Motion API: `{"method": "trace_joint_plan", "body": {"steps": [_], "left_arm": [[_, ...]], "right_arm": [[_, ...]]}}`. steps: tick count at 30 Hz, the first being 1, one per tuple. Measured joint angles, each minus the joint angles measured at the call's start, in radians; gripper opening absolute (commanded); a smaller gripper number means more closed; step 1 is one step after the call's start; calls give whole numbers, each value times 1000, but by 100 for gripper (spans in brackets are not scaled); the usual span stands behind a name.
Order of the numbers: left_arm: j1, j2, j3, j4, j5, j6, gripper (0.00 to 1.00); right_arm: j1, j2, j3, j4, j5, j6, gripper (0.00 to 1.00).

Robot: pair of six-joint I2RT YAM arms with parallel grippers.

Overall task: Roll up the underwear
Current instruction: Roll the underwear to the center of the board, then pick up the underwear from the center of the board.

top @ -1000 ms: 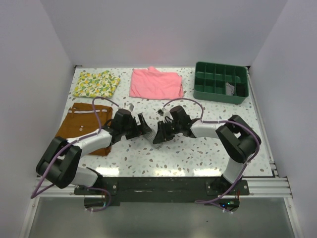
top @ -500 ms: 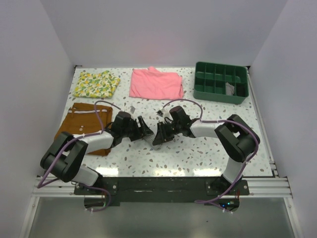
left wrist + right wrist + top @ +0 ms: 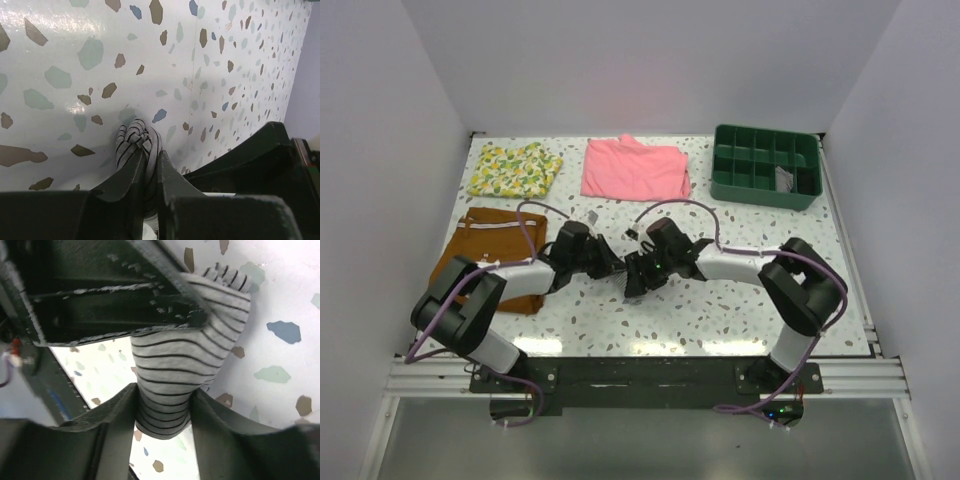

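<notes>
The underwear [image 3: 175,360] is a tight grey roll with thin dark stripes, lying on the speckled table [image 3: 720,300] near the middle. Both grippers meet over it, so the top view hides it almost entirely. My left gripper [image 3: 151,159] is shut on one bunched end of the underwear [image 3: 137,142], the fabric pinched between its fingers. My right gripper [image 3: 165,400] straddles the roll's other end, with a finger against each side. In the top view the left gripper [image 3: 617,267] and right gripper [image 3: 633,275] nearly touch.
Rust-brown shorts [image 3: 480,255] lie at the left under the left arm. A pink folded garment [image 3: 635,168] and a lemon-print cloth [image 3: 515,168] lie at the back. A green divided tray [image 3: 765,165] stands at the back right.
The left gripper has moved right to the roll and closed on its end. The right gripper has shifted slightly left, staying at the roll.
</notes>
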State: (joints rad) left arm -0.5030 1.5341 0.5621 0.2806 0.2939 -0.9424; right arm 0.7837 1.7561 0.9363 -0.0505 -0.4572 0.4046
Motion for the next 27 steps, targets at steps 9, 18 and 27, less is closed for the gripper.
{"method": "trace_joint_plan", "body": {"steps": [9, 18, 27], "left_arm": [[-24, 9, 65, -107, -57, 56, 0], [-33, 29, 105, -162, -81, 76, 0], [-35, 40, 123, -183, -82, 90, 0]], "right_arm": [[147, -90, 81, -252, 449, -174, 55], [276, -92, 171, -350, 693, -320, 55], [300, -21, 201, -352, 730, -363, 55]]}}
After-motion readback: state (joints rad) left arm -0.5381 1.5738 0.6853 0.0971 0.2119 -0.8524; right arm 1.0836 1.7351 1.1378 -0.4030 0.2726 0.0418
